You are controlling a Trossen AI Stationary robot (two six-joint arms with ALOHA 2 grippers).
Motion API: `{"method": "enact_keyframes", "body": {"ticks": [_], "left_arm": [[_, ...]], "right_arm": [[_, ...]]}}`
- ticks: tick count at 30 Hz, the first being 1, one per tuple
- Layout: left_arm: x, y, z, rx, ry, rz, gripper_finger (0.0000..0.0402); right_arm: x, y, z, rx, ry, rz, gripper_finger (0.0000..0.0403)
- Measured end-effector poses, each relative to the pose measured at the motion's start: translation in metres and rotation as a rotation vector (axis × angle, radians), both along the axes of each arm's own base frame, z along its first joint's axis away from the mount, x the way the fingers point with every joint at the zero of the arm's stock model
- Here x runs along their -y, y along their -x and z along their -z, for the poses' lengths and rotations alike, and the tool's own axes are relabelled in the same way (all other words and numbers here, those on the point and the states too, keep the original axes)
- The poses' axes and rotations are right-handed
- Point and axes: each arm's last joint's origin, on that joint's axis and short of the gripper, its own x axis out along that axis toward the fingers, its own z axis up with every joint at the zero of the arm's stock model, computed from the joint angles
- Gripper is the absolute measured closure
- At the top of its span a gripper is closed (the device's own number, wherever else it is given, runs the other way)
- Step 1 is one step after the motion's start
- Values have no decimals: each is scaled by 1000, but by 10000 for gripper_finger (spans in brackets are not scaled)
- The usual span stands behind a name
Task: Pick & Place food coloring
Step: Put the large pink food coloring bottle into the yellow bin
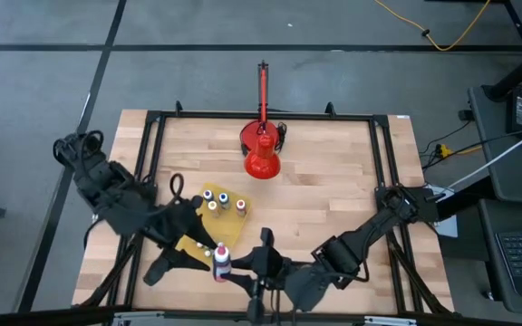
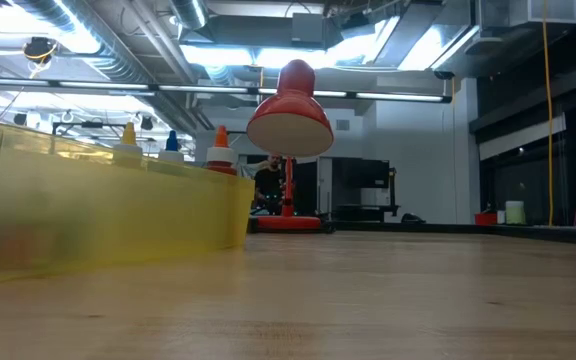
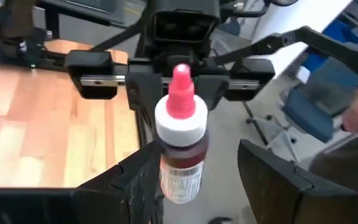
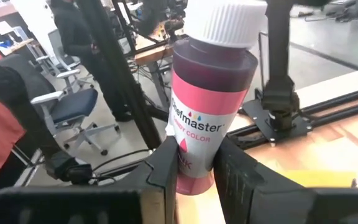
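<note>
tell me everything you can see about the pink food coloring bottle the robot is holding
The pink bottle is small, clear plastic filled with dark pink dye, with a ribbed white cap, a pink pointed tip and a pink and white label reading "Chefmaster". It is held roughly upright, high above the table's front edge, beside the yellow tray. The right claw is shut on its lower body. The left claw has its fingers on either side of it, one close against it, the other apart.

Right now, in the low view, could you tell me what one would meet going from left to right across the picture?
Yellow tray → orange-yellow-tipped bottle → blue-tipped bottle → orange-red-tipped bottle → red cone-shaped object on its upright rod. No gripper shows here.
</note>
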Motion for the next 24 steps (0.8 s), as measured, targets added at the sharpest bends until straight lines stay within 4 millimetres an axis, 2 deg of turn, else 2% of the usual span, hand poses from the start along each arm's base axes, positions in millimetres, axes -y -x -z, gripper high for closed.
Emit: {"method": "enact_keyframes", "body": {"ticks": [8,16,24], "left_arm": [[-16,-6,1,-96,-31,34,197],[-18,-22,12,-181,-11,106,197],[-23,-28,16,-220,5,129,202]], "right_arm": [[7,-5,4,-41,-29,-26,315],[15,-15,10,-64,-50,-53,315],[16,-16,12,-83,-45,-61,315]]}}
